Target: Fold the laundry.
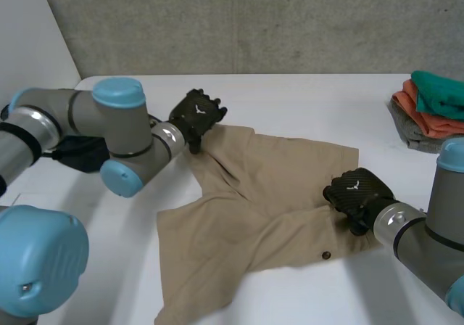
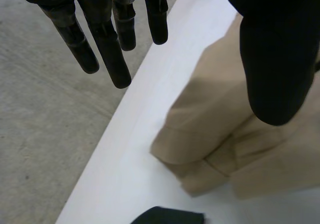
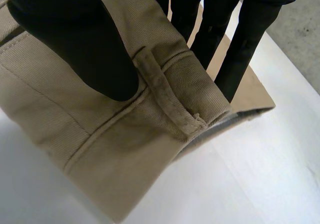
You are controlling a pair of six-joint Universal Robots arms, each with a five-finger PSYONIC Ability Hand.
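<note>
Right hand (image 3: pixel 75 39) sits closest to the lens. Its thumb presses down on the waistband of the tan shorts (image 3: pixel 100 149) just beside a belt loop (image 3: pixel 167 91), and its fingers (image 3: pixel 240 39) reach under the same fold, so the cloth is pinched between them. In the head view this hand (image 1: pixel 359 191) is at the waistband end of the shorts (image 1: pixel 275 187), with the forearm coming in low from the near side and a dark button (image 1: pixel 325 254) close by.

At the far corner of one leg is the left hand (image 1: pixel 197 114). It is released, with fingers (image 2: pixel 107 49) straight and hanging past the cloth, and the thumb hovering over the leg hem (image 2: pixel 200 159), grasping nothing.

One pair of shorts lies spread flat on the white surface (image 1: pixel 304 93). Well apart from it, at the surface's right edge, is one pile of three folded pieces: green (image 1: pixel 441 93) on top, then orange (image 1: pixel 428 118), then grey (image 1: pixel 413 136). A grey concrete wall (image 1: pixel 254 20) stands behind the surface, and grey floor (image 2: pixel 45 134) shows beyond its edge.
</note>
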